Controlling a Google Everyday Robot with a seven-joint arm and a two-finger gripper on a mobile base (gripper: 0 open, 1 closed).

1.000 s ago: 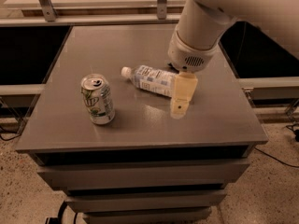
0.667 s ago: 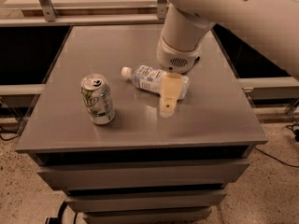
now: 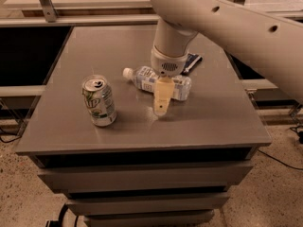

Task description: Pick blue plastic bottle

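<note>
Grey table (image 3: 215,119) with drawer fronts below, seen from above front. Blue plastic bottle (image 3: 146,80) lying on side near table centre, white cap pointing left. Pale robot arm (image 3: 227,27) reaching in from upper right. Gripper (image 3: 160,106) pointing down in front of bottle's middle, tip close to tabletop. Green-and-white soda can (image 3: 99,101) upright, left of bottle, apart from it. Dark blue packet (image 3: 193,60) flat behind bottle, partly hidden by arm.
</note>
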